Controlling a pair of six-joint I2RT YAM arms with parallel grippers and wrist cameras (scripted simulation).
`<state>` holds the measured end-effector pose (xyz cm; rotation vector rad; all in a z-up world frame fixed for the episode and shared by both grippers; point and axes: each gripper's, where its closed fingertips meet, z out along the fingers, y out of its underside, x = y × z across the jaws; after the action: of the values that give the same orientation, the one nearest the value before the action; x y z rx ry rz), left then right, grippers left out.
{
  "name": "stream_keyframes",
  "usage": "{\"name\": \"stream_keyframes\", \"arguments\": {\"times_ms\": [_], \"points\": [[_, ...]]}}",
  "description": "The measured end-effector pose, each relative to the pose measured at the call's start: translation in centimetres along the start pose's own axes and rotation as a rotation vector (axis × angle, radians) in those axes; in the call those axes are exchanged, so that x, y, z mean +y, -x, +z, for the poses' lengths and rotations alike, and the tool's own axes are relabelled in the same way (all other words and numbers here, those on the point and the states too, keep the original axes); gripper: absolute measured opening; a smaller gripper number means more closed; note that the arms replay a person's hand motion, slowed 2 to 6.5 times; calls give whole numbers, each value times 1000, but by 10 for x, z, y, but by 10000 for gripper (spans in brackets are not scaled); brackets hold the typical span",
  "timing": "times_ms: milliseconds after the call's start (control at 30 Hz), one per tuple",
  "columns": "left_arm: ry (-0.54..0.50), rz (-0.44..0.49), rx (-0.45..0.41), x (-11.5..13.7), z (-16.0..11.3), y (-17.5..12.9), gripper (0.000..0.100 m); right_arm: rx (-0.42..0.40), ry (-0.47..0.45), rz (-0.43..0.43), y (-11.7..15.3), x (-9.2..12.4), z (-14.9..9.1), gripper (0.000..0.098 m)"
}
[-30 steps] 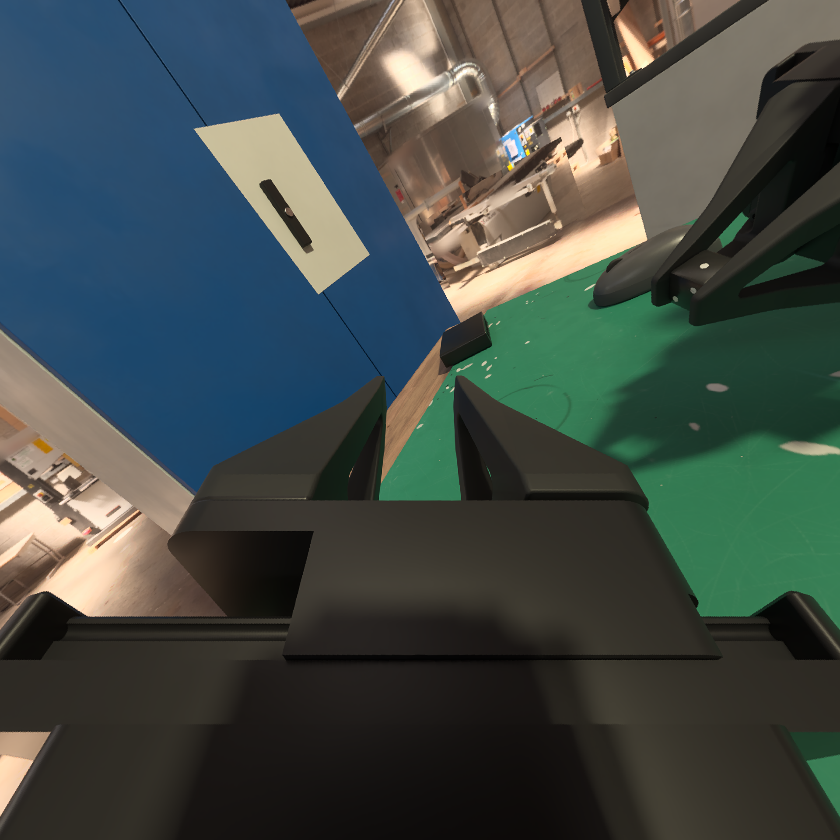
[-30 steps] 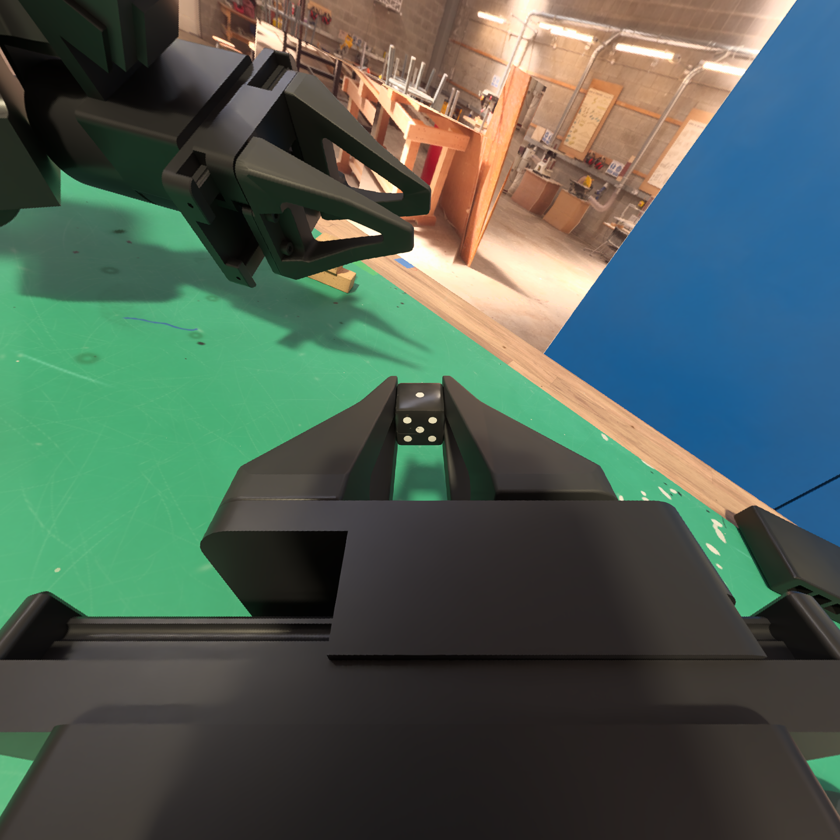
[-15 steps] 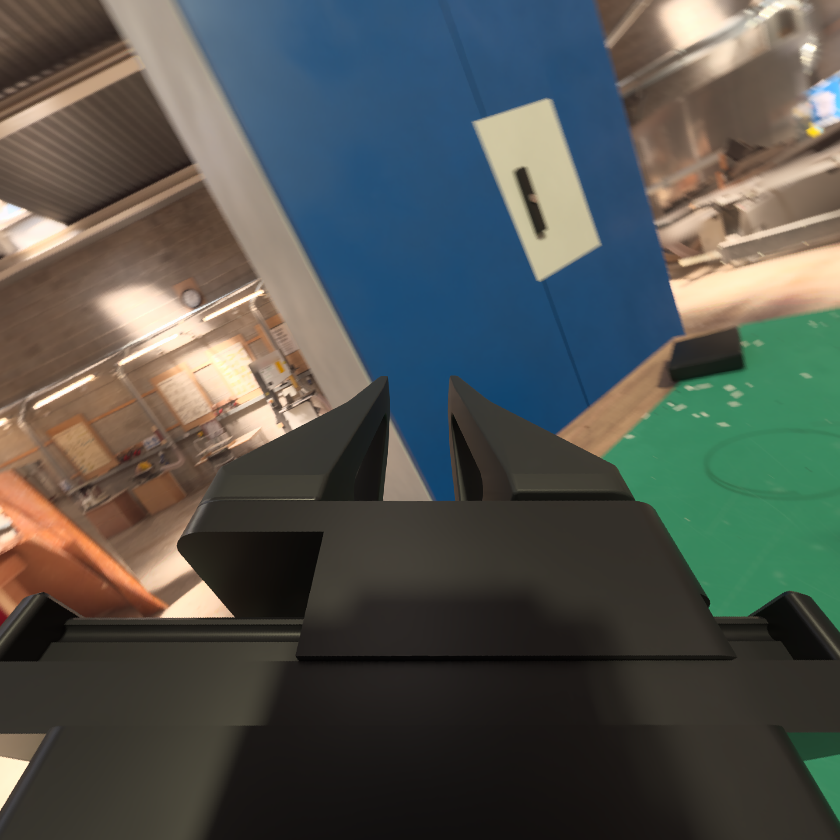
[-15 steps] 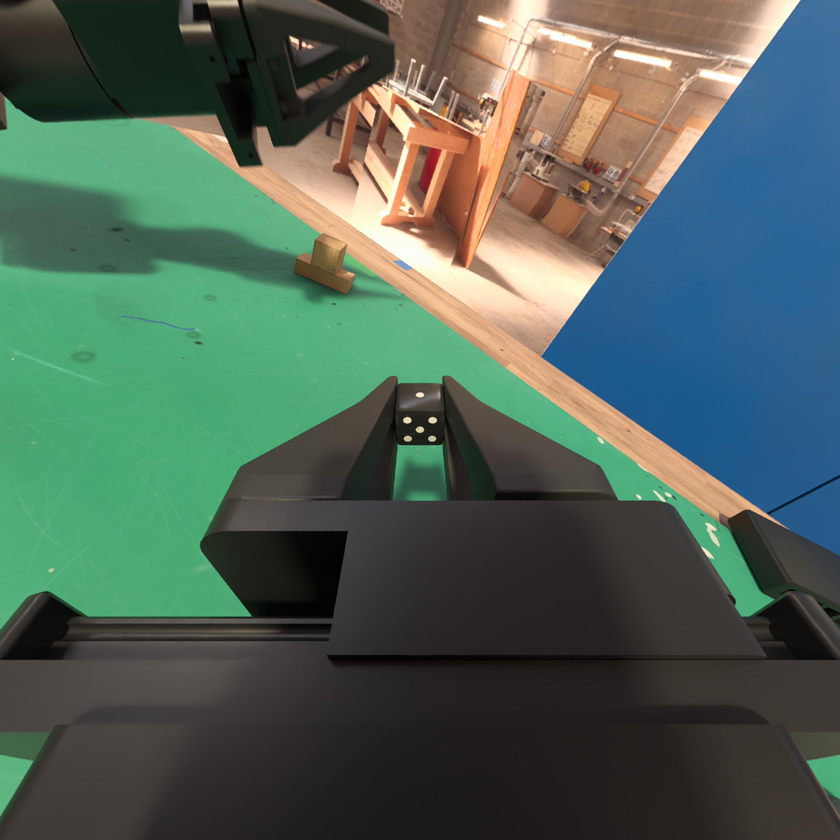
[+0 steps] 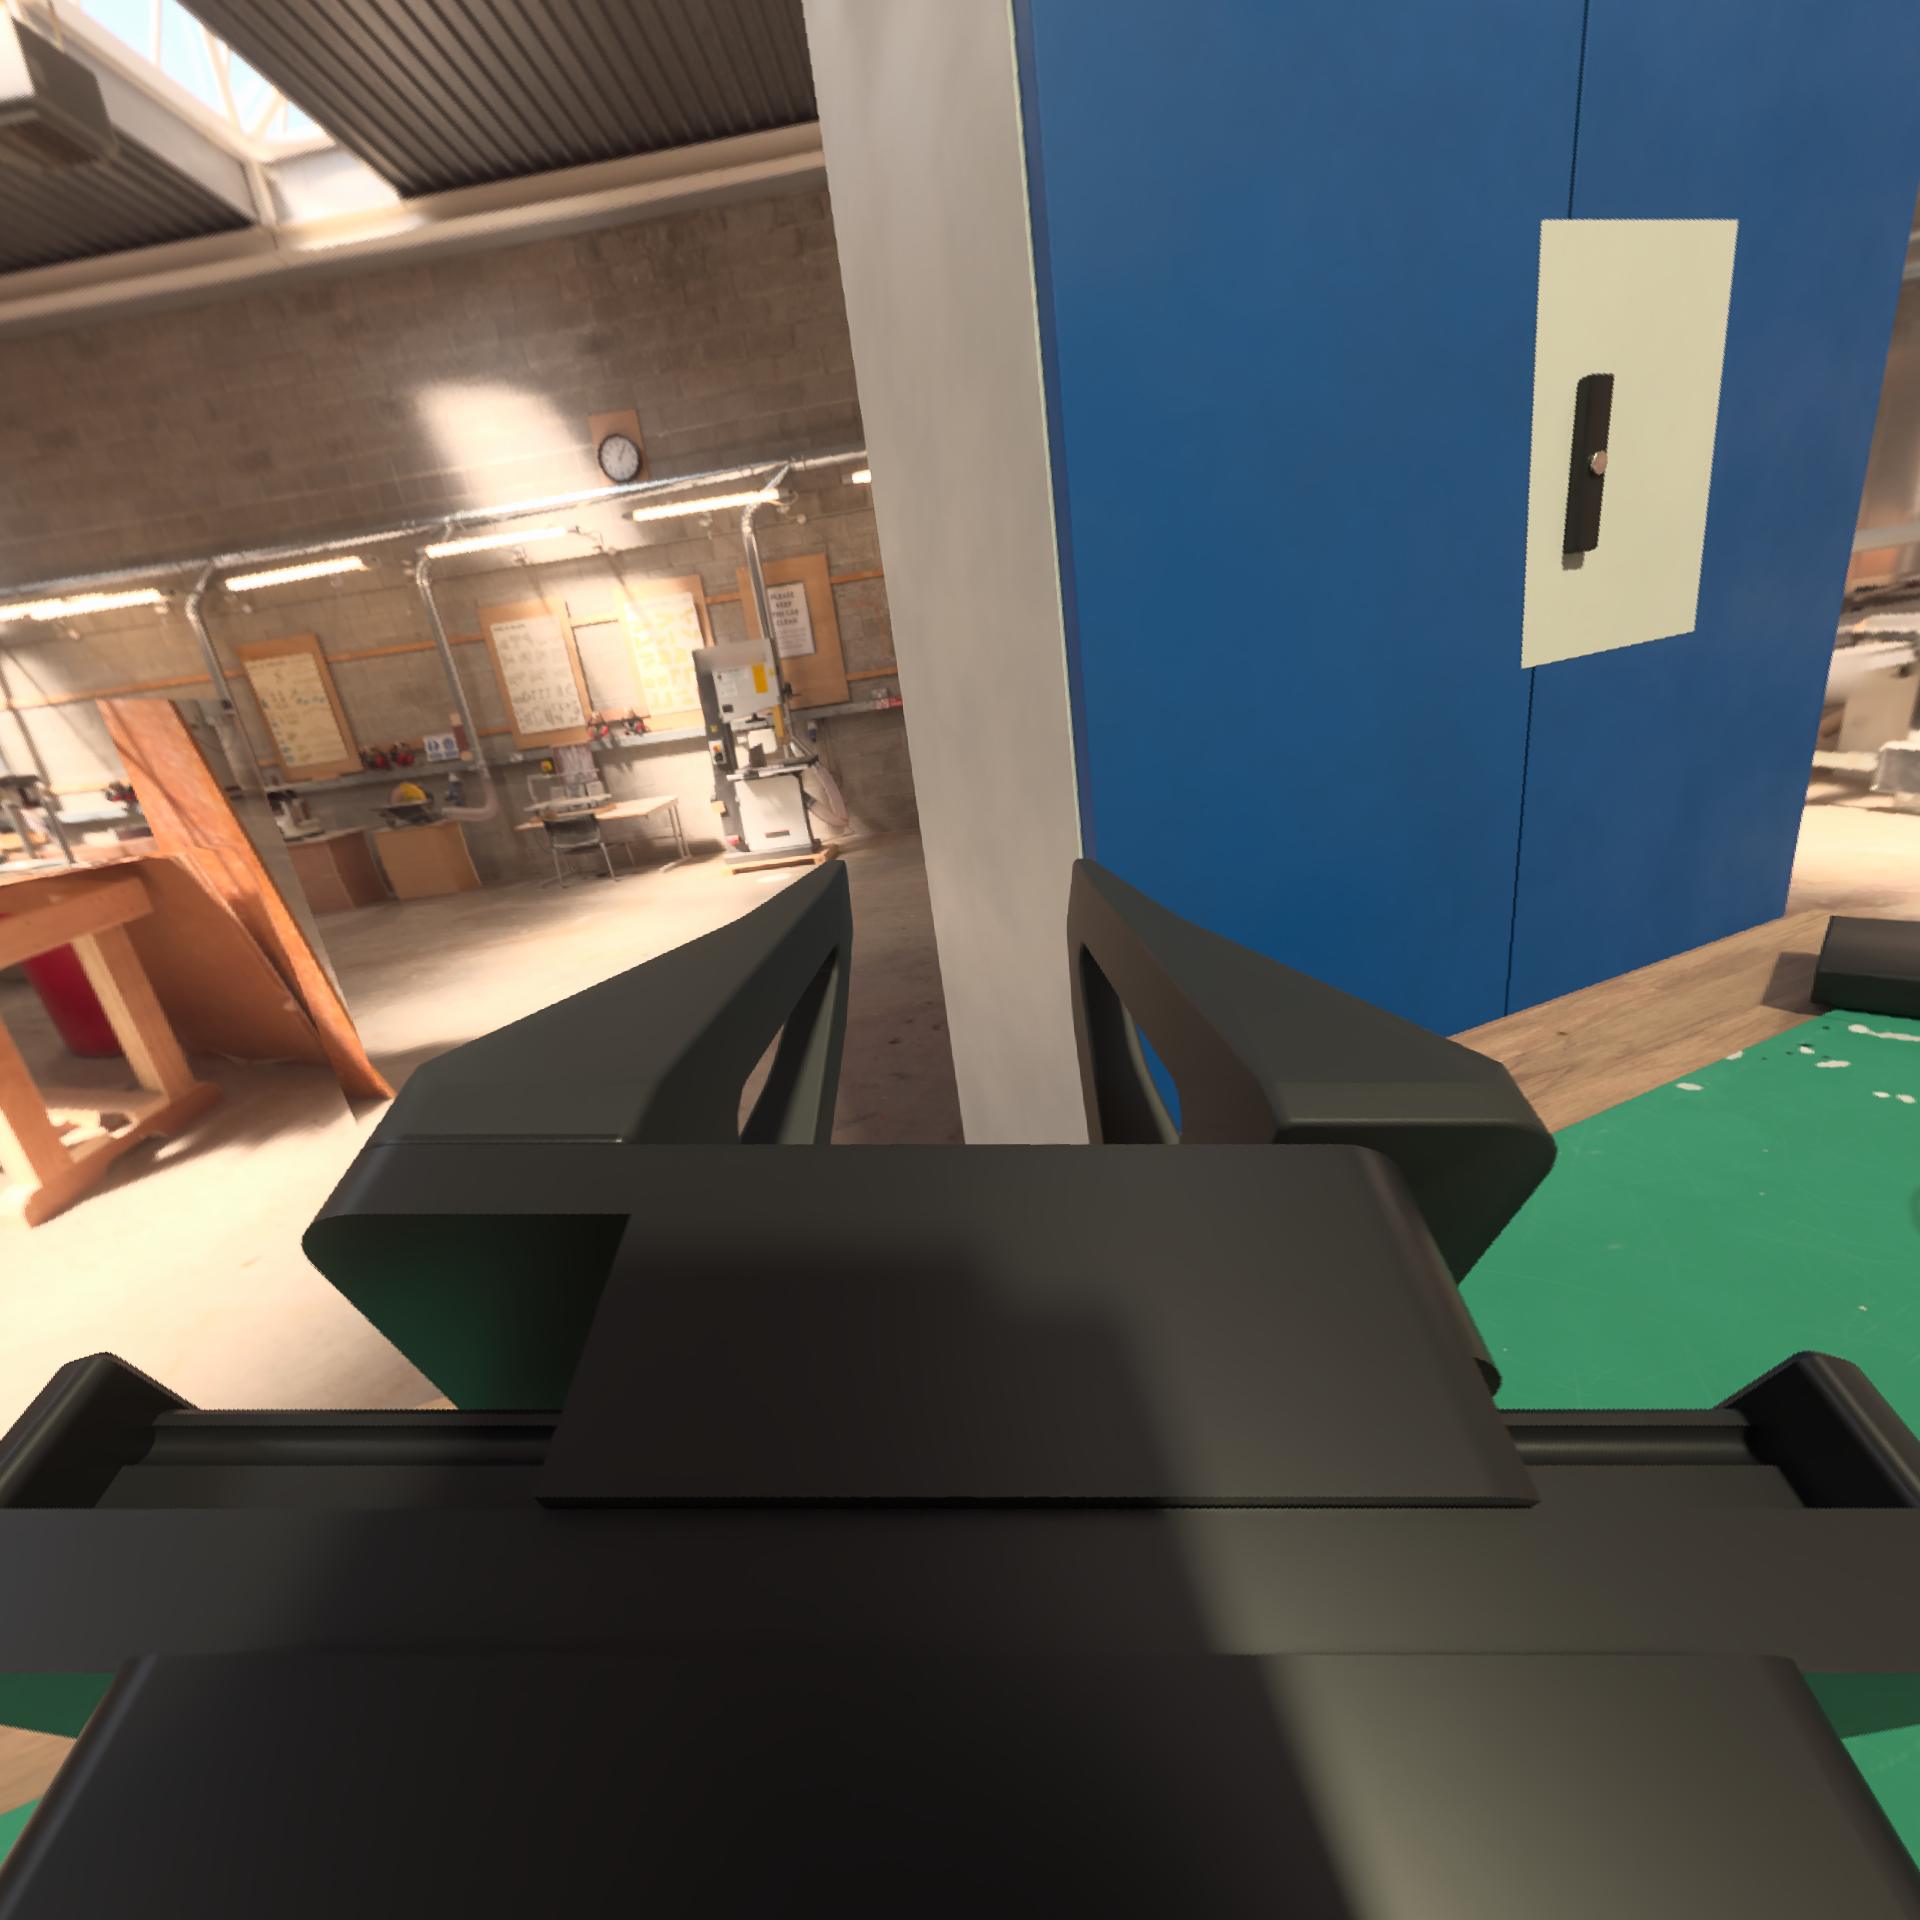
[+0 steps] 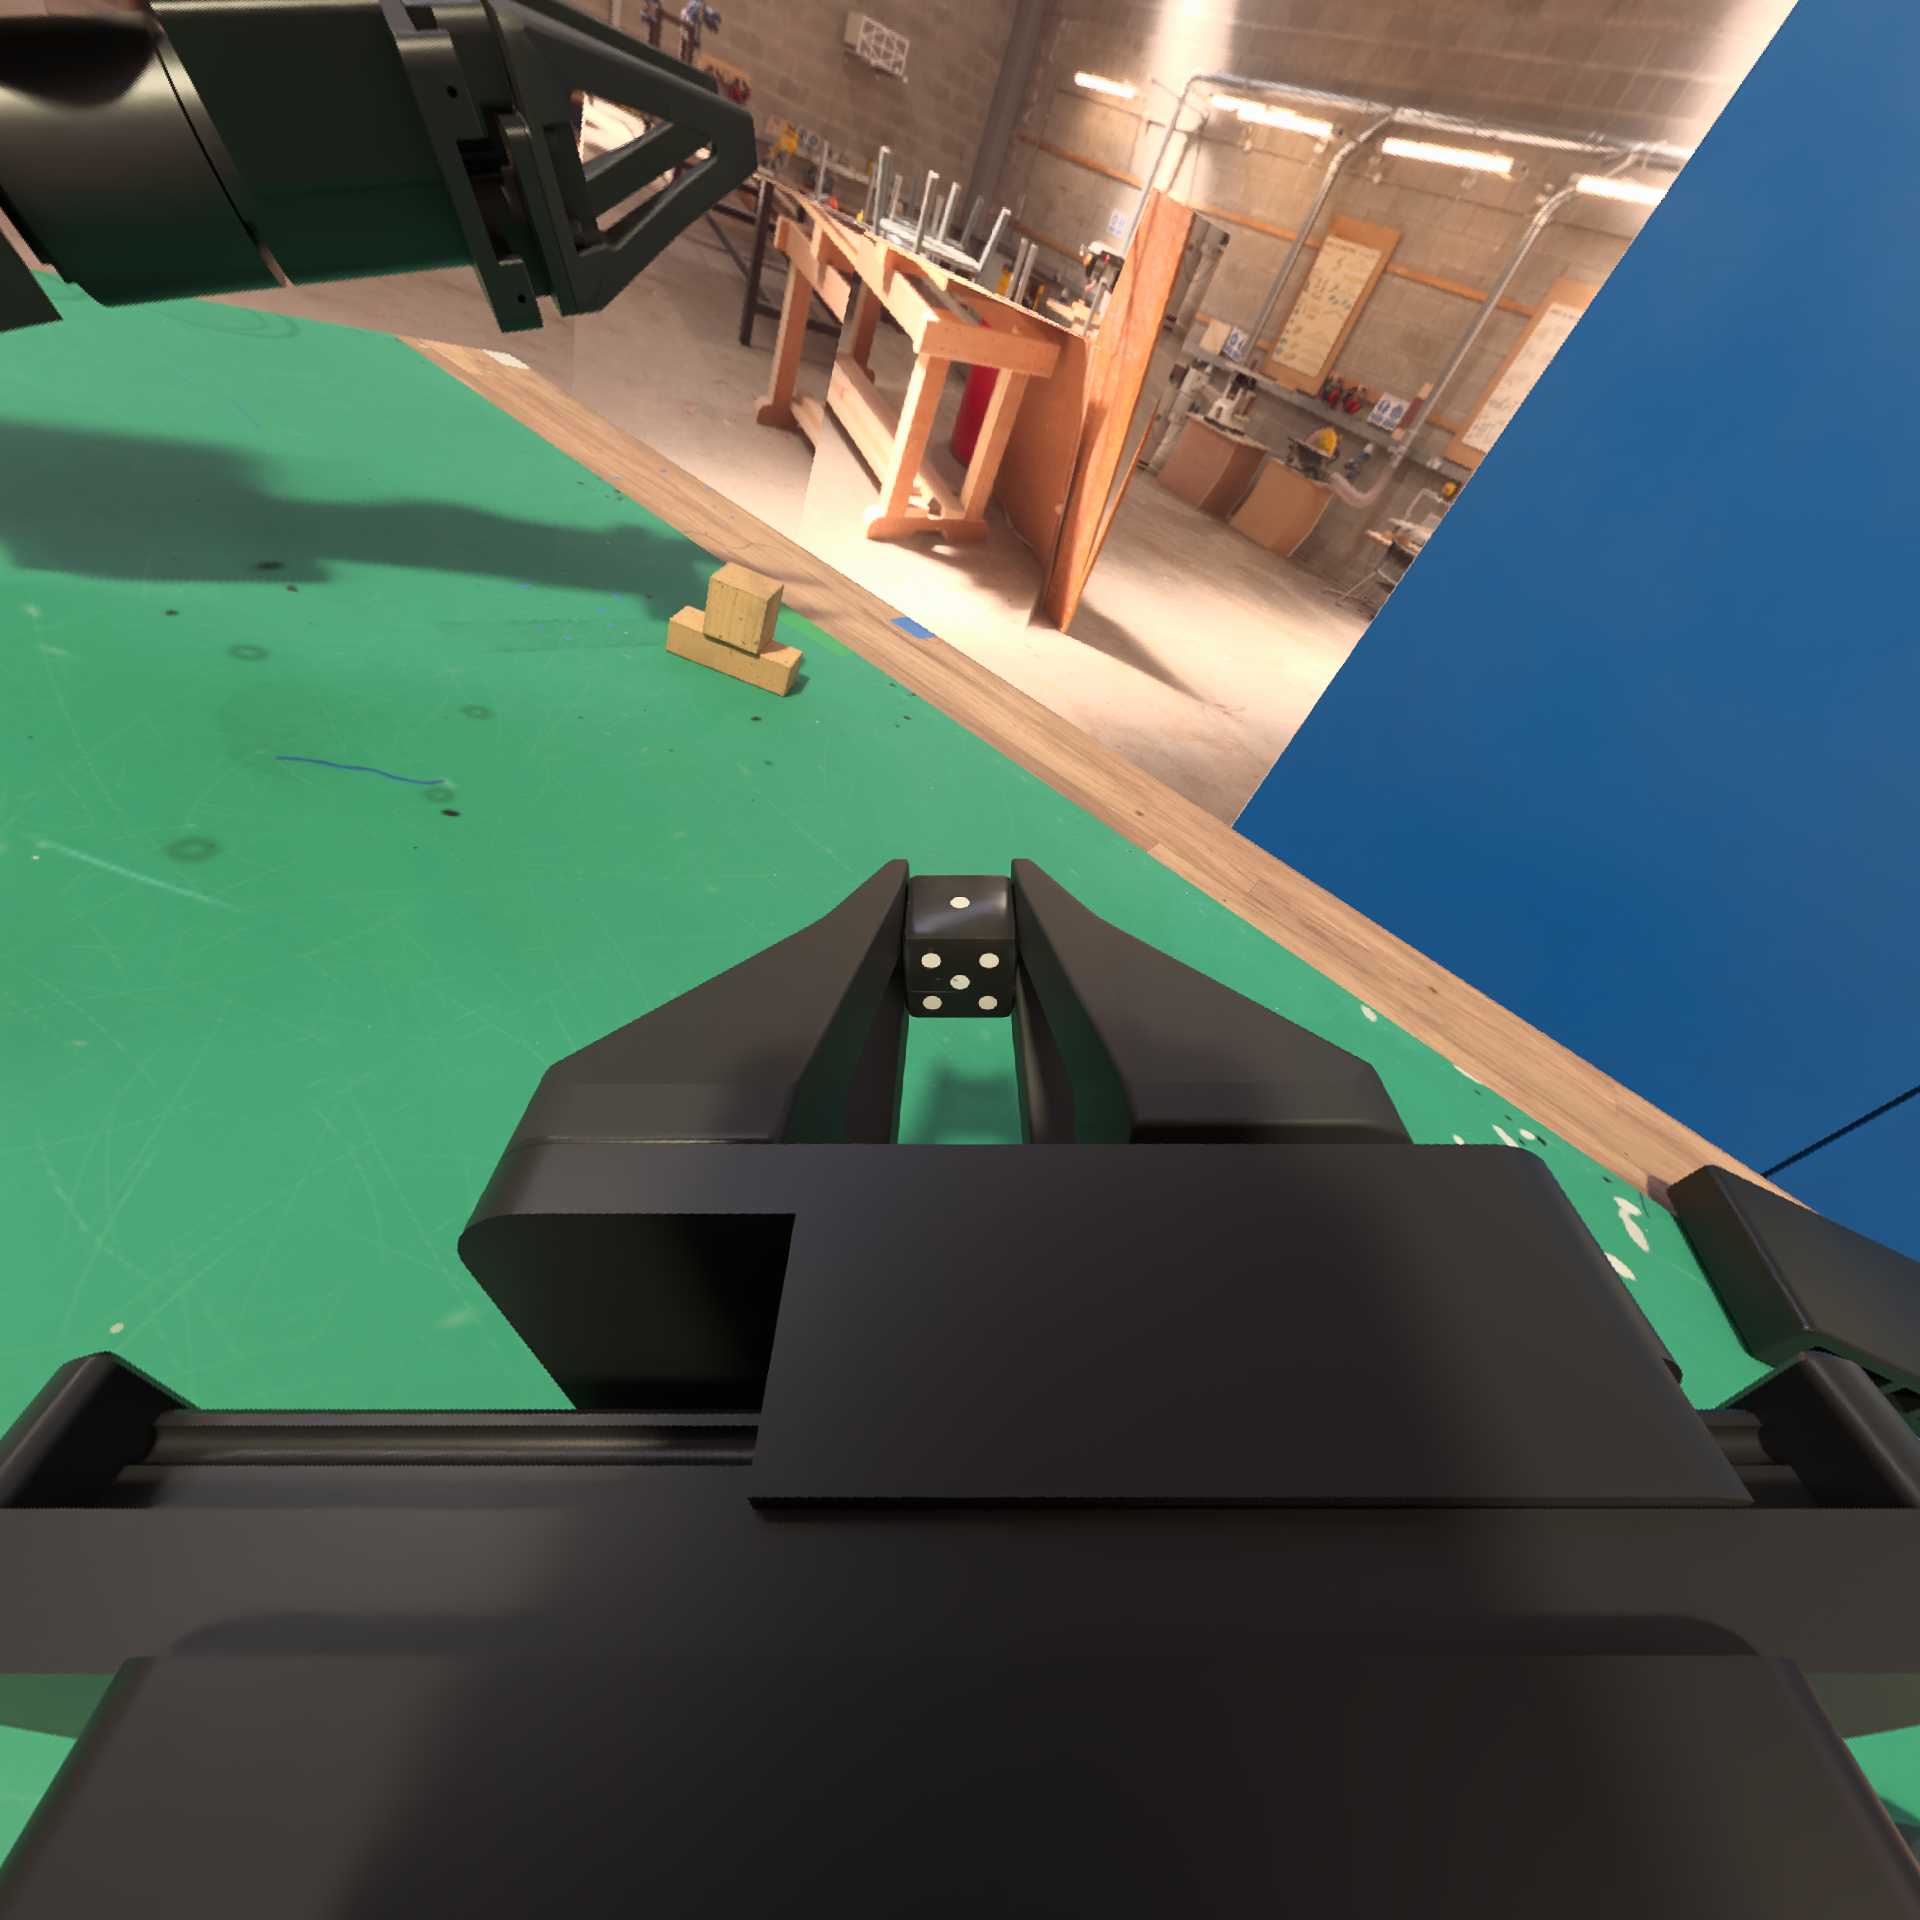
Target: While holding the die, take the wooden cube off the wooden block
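Note:
My right gripper (image 6: 959,883) is shut on a black die with white pips (image 6: 959,951) and holds it above the green mat (image 6: 312,987). A small wooden cube (image 6: 742,608) sits on a flat wooden block (image 6: 734,652) near the mat's far edge. My left gripper (image 5: 958,894) is open and empty, raised and pointing past the table edge; neither cube nor block shows in its view. It also shows in the right wrist view (image 6: 717,135) at the top left, high above the mat and left of the cube.
A wooden table border (image 6: 1039,727) runs along the mat's far edge. A blue cabinet (image 5: 1455,520) stands behind it. A flat black object (image 5: 1870,961) lies on the border at the right of the left wrist view.
My left gripper has swung left and up, away from over the cube and block, and its fingers have spread wider. The right gripper has kept still with the die.

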<state>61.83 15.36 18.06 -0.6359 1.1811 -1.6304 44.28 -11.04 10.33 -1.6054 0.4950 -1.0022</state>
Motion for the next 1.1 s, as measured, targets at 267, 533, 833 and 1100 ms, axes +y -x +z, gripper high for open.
{"name": "stream_keyframes", "arguments": {"times_ms": [267, 533, 833, 1100], "points": [[47, -7, -9, 13, 3, 5, 448, -2, -20, 21, -2, -2, -2, 160], [71, 84, -28, 16, 3, 4, 438, -5, -34, 20, -2, -3, -5, 160], [65, 74, 4, 17, 3, -3, 434, -15, -45, 18, -1, -5, -7, 160], [87, 94, 48, 24, 6, -11, 435, -14, -56, 40, -4, -5, -8, 160]]}}
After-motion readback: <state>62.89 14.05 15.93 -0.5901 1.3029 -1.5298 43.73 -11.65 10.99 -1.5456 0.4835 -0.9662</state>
